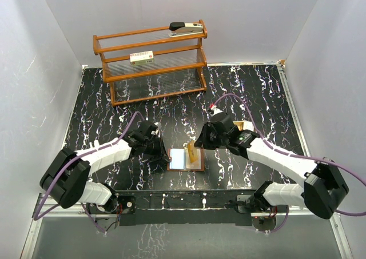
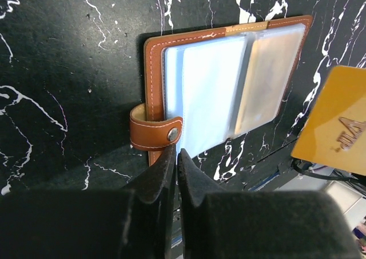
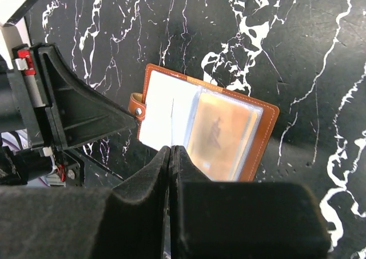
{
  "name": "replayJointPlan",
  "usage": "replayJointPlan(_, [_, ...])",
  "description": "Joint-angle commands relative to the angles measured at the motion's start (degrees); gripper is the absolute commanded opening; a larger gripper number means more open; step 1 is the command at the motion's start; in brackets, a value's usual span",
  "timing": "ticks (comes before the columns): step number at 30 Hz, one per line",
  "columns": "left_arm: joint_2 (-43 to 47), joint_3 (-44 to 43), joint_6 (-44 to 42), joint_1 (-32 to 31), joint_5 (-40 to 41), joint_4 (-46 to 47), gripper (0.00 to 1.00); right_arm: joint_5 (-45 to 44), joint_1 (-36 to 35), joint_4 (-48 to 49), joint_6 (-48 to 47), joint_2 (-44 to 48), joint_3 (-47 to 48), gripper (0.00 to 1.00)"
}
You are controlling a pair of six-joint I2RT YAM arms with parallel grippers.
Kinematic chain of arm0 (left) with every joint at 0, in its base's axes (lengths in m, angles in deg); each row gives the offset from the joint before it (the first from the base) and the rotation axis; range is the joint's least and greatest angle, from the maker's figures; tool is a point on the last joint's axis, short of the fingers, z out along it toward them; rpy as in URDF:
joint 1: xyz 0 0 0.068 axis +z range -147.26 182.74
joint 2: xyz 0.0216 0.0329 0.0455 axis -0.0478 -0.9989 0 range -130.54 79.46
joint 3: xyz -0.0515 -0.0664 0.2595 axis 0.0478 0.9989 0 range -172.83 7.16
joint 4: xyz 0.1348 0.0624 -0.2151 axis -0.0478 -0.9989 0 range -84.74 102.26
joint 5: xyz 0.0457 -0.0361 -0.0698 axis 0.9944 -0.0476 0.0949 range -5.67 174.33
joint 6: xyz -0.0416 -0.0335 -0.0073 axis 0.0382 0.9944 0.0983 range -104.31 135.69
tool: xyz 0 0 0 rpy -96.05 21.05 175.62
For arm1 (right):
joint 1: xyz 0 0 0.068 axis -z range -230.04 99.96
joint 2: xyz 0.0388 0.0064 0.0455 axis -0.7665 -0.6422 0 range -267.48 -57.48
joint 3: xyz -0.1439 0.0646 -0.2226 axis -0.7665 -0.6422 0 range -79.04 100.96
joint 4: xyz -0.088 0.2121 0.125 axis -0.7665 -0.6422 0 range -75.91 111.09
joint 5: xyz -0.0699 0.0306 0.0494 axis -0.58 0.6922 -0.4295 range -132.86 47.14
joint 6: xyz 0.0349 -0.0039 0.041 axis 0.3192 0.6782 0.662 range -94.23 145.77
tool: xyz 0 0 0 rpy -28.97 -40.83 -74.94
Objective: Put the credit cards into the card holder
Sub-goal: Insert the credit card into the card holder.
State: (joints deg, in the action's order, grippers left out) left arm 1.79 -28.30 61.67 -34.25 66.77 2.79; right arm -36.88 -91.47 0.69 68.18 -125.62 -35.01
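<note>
Tan stitched-leather card holder point(image 2: 152, 70) open flat on black white-veined marble tabletop point(image 1: 257, 93), glossy clear sleeves facing up, snap tab point(image 2: 154, 134) curled at edge. Left gripper point(image 2: 176, 154) clenched, tips at holder's edge beside tab; pinching leather or not, cannot tell. Right gripper point(image 3: 172, 151) clamped on thin rigid gold credit card point(image 2: 334, 124), upright above holder.

The card holder point(image 1: 186, 159), brown leather with pale stitching, lies open and flat on the tabletop point(image 1: 114, 116), its snap tab point(image 2: 155, 134) curled at one edge. Its clear sleeves point(image 2: 229, 82) look pale blue and yellowish. One gold-yellow credit card point(image 1: 193, 154) stands upright above it.
</note>
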Motion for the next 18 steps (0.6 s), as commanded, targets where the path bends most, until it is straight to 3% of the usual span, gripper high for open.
replayJointPlan(1, [-1.12,0.82,-2.13,-0.27,-0.49,0.88,0.06,2.72,-0.21,11.98,1.20,-3.94,-1.52,0.00])
replayJointPlan(9, [-2.75,0.76,-2.88,-0.27,0.23,-1.18,0.08,4.81,-0.19,17.07,1.99,-11.66,-4.37,0.00])
replayJointPlan(18, [-2.79,1.98,-2.34,-0.27,-0.77,0.15,0.10,1.41,-0.19,15.59,3.07,-11.43,-6.62,0.00])
